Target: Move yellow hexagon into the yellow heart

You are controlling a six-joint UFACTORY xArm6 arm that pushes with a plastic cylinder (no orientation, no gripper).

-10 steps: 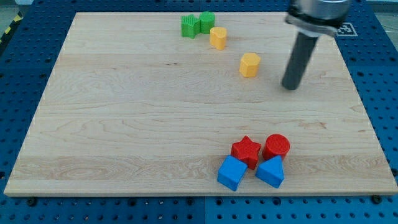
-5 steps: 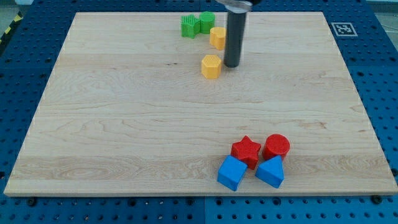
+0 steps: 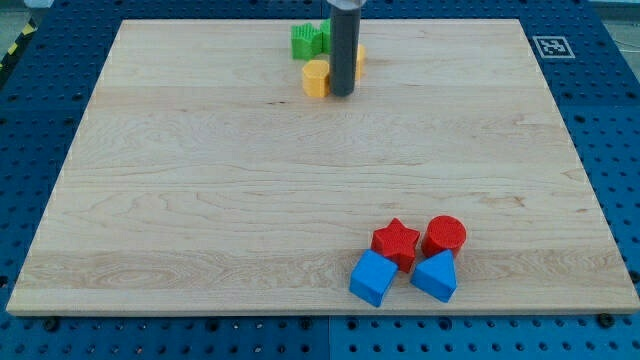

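My tip (image 3: 342, 94) sits on the wooden board (image 3: 200, 200) near the view's top. It is a plain rod with nothing to grab with, and it holds nothing. The yellow hexagon (image 3: 316, 77) is right beside it, on the view's left, touching or almost touching. The rod hides most of the yellow heart (image 3: 359, 57). A green star (image 3: 306, 40) is just above the hexagon. Red and blue blocks sit far away at the bottom.

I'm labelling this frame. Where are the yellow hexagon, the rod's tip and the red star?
yellow hexagon (image 3: 316, 78), camera view, on its visible top face.
my tip (image 3: 342, 94), camera view, the rod's very end, against the hexagon's right side.
red star (image 3: 396, 240), camera view, centre of its top.
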